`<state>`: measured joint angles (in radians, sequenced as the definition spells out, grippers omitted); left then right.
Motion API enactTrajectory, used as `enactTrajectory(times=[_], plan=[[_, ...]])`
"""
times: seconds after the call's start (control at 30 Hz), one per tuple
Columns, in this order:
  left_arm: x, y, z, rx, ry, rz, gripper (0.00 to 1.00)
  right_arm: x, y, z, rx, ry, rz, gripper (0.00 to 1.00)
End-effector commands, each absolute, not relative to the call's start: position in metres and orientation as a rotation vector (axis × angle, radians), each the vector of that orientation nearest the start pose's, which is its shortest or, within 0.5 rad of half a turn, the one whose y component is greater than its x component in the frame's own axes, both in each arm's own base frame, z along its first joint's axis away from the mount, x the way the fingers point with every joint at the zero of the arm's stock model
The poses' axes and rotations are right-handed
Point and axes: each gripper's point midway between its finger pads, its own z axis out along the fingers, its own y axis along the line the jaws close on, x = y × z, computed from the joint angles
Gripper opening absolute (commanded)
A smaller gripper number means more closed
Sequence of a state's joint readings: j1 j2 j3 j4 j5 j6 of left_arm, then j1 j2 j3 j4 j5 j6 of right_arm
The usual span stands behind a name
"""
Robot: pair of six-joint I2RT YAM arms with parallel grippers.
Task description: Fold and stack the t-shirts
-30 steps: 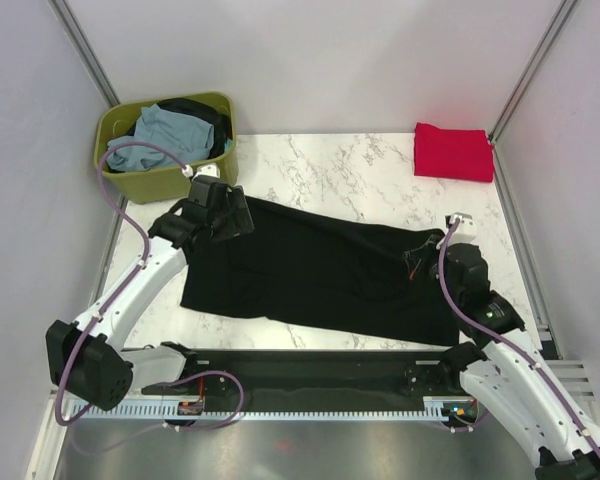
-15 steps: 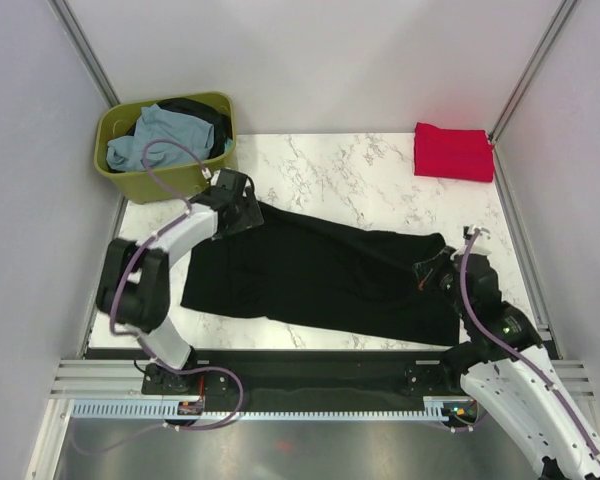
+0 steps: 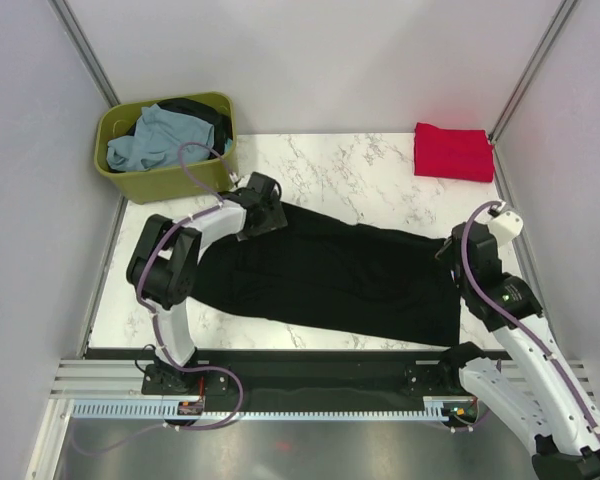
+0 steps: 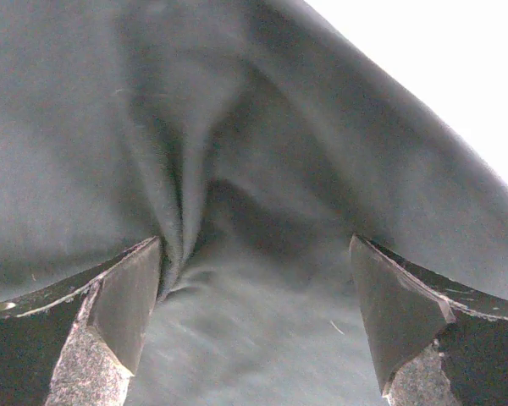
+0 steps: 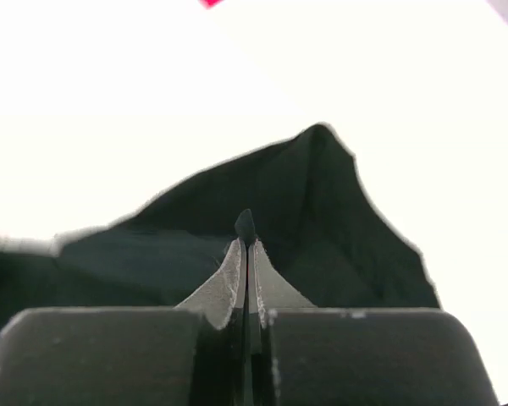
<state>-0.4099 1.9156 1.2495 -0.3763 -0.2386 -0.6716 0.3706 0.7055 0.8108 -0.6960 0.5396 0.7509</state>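
A large black t-shirt (image 3: 330, 270) lies spread across the marble table; its print does not show. My left gripper (image 3: 263, 200) is at its far left corner, open, fingers (image 4: 127, 296) astride a ridge of black cloth (image 4: 237, 127). My right gripper (image 3: 452, 252) is at the shirt's right edge, shut on a pinch of black cloth (image 5: 245, 224). A folded red t-shirt (image 3: 453, 152) lies at the back right. A pale blue-grey shirt (image 3: 160, 135) and another dark one (image 3: 202, 112) sit in the tub.
The olive-green tub (image 3: 170, 178) stands at the back left, close to my left arm. Grey walls enclose the table on three sides. The black rail (image 3: 300, 365) runs along the near edge.
My left gripper has moved right and down to the shirt's far edge. My right wrist has risen and swung back, with its gripper now at the shirt's right edge.
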Motion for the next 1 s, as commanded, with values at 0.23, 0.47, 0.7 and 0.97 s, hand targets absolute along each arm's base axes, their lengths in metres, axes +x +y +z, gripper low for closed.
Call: enactTrajectory(times=[0.23, 0.47, 0.7, 0.97], plan=[[0.326, -0.201, 0.007, -0.516, 2.627, -0.244, 0.99, 0.284, -0.017, 0.224, 0.779, 1.894, -0.026, 0.00], [0.390, -0.189, 0.114, -0.308, 2.372, -0.161, 0.99, 0.289, -0.008, 0.206, 0.735, 1.944, -0.002, 0.00], [0.476, -0.146, 0.145, -0.281, 2.278, -0.049, 0.93, 0.285, -0.002, 0.193, 0.701, 1.987, 0.024, 0.00], [0.511, -0.124, 0.079, -0.292, 2.415, -0.044, 0.88, 0.283, 0.007, 0.189, 0.668, 2.015, 0.075, 0.00]])
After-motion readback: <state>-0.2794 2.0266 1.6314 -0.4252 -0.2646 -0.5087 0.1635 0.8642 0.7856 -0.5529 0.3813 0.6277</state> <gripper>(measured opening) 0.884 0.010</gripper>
